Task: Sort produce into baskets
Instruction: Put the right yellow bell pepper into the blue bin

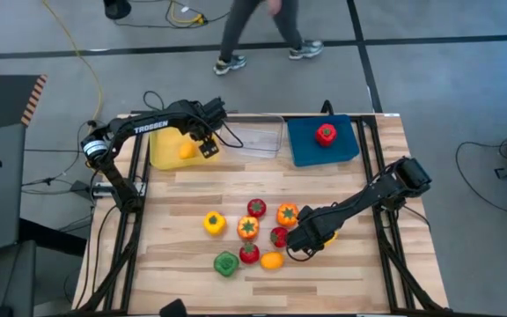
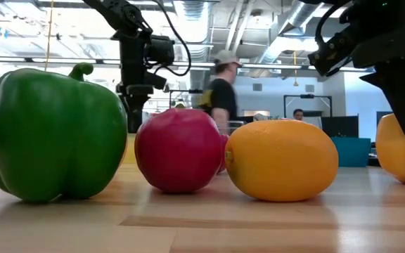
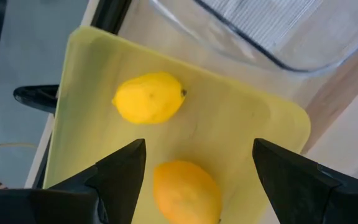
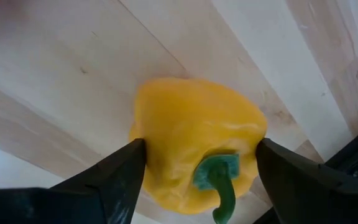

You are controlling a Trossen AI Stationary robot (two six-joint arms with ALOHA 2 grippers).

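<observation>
So the right claw is down at the lower right of the pile in the overhead shot, fingers spread apart around a yellow pepper that's lying on the desk; nothing squeezed yet as far as I can tell. The pepper is lumpy and lying on its side, stem toward the camera, so my worry is it squirts out or rolls when the fingers close, maybe knocking the orange fruit and red ones packed right next to it. The left claw hovers open over the yellow basket at upper left, with a lemon and an orange fruit already in it. There's also a person walking behind the desk, so stay clear.
</observation>
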